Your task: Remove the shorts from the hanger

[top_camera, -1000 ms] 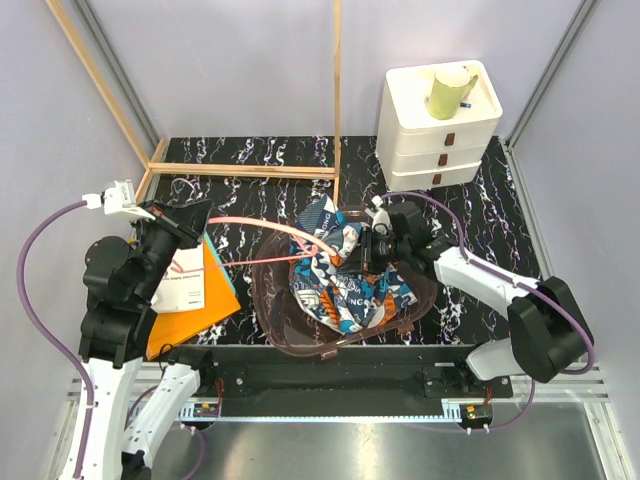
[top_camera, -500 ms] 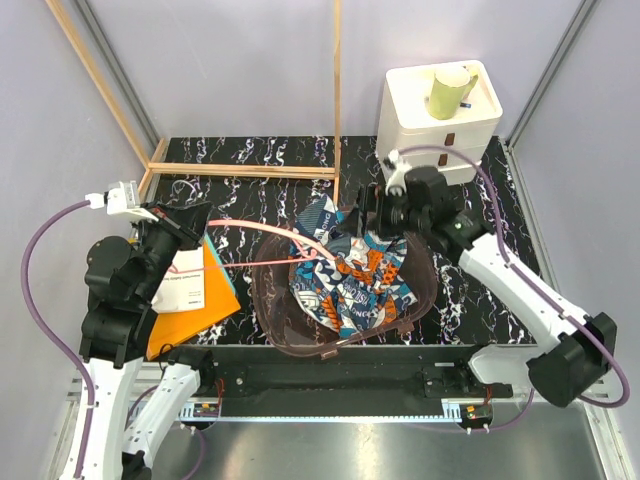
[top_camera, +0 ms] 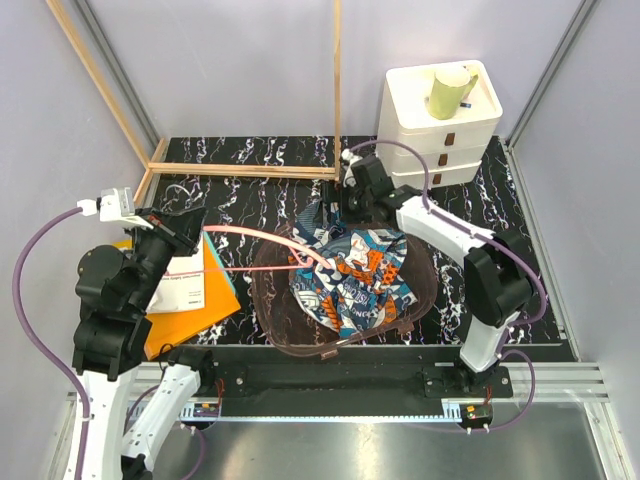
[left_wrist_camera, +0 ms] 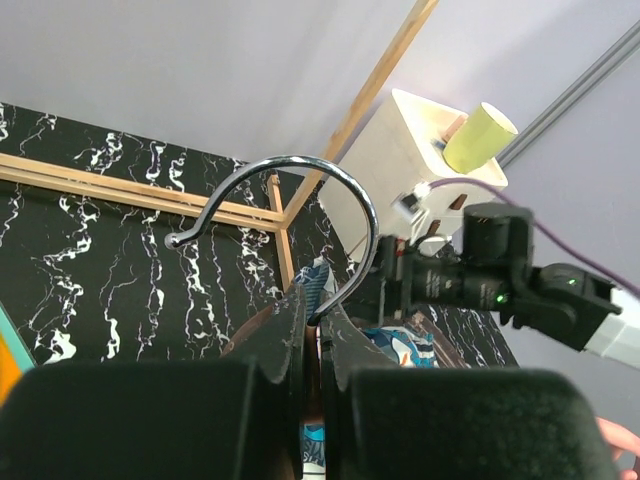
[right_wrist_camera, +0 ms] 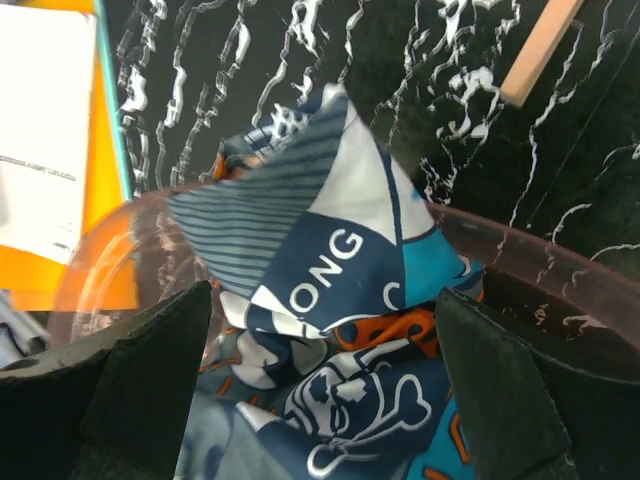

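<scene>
The shorts (top_camera: 350, 280), printed in blue, teal, orange and white, lie crumpled in a brown see-through tub (top_camera: 268, 305). My left gripper (top_camera: 200, 230) is shut on the neck of the salmon-pink hanger (top_camera: 260, 236). The hanger's far end reaches the left edge of the shorts over the tub. In the left wrist view the metal hook (left_wrist_camera: 300, 190) curves up from between the closed fingers of the left gripper (left_wrist_camera: 312, 300). My right gripper (top_camera: 350, 208) hovers above the tub's back edge. It stands wide open over the shorts (right_wrist_camera: 340, 300), and nothing is held in the right gripper (right_wrist_camera: 325, 295).
A white drawer unit (top_camera: 440, 125) with a yellow-green cup (top_camera: 450, 92) on top stands at the back right. Wooden rods (top_camera: 337, 90) form a frame at the back left. An orange folder with white paper (top_camera: 185, 285) lies left of the tub.
My right gripper has opened, let go of the shorts, and pulled back towards the rear of the tub. The shorts have settled flatter in the tub. The left arm shifted slightly.
</scene>
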`<move>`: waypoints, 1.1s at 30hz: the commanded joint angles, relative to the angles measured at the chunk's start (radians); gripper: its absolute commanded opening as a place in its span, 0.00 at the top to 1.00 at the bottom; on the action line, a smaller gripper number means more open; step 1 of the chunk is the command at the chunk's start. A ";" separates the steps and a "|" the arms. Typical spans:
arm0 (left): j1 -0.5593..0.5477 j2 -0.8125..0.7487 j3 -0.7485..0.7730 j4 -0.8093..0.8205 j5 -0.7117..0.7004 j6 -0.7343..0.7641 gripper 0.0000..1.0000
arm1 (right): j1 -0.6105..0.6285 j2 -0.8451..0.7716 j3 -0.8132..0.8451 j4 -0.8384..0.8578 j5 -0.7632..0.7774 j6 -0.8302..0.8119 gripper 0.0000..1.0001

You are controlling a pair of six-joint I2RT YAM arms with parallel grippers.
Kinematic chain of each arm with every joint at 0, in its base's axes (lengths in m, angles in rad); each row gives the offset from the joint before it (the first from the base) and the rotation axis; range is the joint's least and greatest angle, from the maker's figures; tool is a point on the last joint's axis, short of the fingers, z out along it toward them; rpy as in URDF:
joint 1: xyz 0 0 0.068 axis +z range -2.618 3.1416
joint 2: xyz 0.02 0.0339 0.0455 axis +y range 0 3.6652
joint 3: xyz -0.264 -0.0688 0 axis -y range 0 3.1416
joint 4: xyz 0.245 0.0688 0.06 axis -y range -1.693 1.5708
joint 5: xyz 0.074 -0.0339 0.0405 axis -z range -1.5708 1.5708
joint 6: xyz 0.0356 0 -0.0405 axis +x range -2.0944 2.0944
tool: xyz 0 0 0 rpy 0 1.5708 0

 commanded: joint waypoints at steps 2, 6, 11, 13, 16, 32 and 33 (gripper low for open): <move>-0.001 -0.013 0.039 0.025 -0.005 0.017 1.00 | 0.064 -0.008 -0.089 0.173 0.082 -0.049 0.00; 0.001 -0.013 0.028 0.026 0.002 0.006 1.00 | 0.079 0.030 -0.106 0.196 0.110 -0.063 0.00; -0.001 -0.020 0.025 0.026 -0.007 -0.002 1.00 | 0.096 0.058 -0.121 0.207 0.119 -0.063 0.08; 0.001 -0.017 0.028 0.028 -0.002 -0.006 1.00 | 0.098 0.056 -0.144 0.212 0.104 -0.055 0.17; -0.001 -0.010 0.030 0.029 -0.001 -0.009 1.00 | 0.101 0.030 -0.175 0.226 0.062 -0.038 0.46; 0.001 0.069 -0.004 0.126 0.086 -0.037 1.00 | 0.134 -0.360 -0.514 0.121 -0.176 0.066 1.00; 0.001 0.085 -0.004 0.143 0.097 -0.040 1.00 | 0.134 -0.354 -0.523 0.124 -0.188 0.060 0.90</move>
